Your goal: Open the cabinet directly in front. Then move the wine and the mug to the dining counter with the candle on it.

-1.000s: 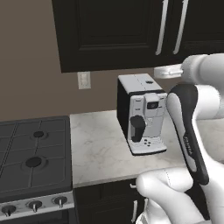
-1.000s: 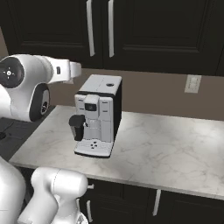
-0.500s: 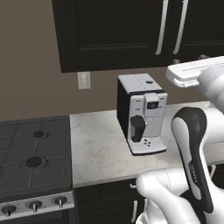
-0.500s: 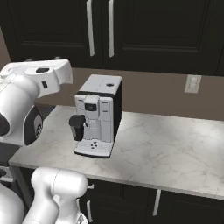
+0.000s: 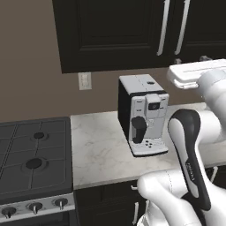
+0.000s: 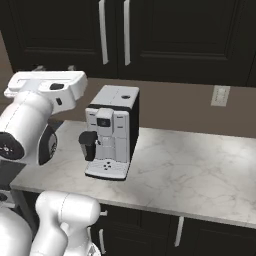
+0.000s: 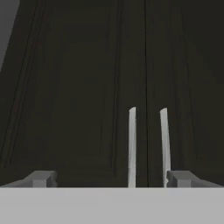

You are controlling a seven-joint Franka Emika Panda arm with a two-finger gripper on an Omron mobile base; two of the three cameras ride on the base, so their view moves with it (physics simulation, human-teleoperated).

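Fingers (image 7: pixel 43 178) spread wide, empty, face the cabinet (image 7: pixel 87 87) handles; base views add the coffee machine (image 5: pixel 142 115) below the raised hand.

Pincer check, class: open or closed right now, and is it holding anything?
Pincer: open, jaws spread wide, holding nothing; it faces the closed cabinet doors, short of the two pale handles.

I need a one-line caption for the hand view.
Open gripper facing the closed dark panelled wall cabinet and its two pale vertical bar handles.
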